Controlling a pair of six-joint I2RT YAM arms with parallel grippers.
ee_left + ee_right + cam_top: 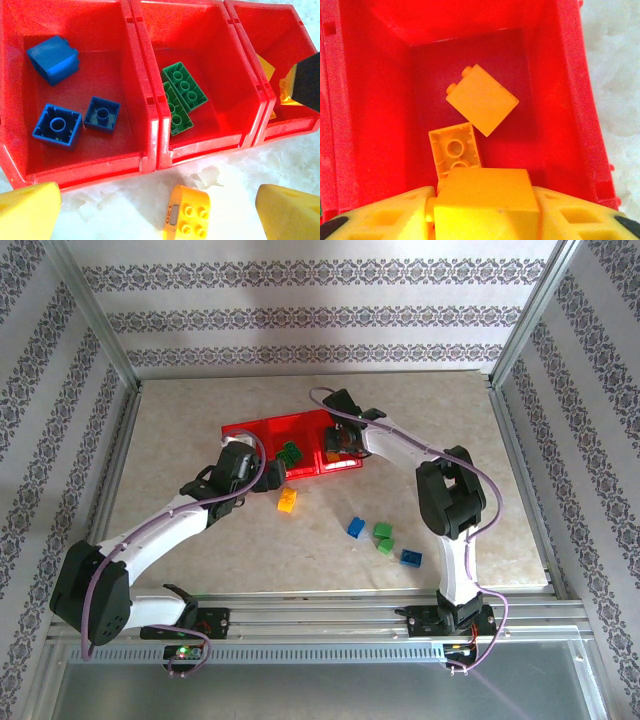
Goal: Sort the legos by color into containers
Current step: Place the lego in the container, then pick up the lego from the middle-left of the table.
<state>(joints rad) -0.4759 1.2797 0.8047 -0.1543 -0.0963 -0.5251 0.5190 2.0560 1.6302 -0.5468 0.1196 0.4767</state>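
Observation:
The long red tray holds three containers side by side. The left one has three blue legos, the middle one two green legos. My right gripper hangs over the right container with an orange lego between its fingers, touching both. Two more orange legos lie below on that container's floor. My left gripper is wide open just in front of the tray, with a yellow lego lying studs-up on the table between its fingers.
Loose legos lie on the table right of centre: a blue one, two green ones and another blue one. The right arm's elbow rises beside them. Metal frame posts and patterned walls ring the table.

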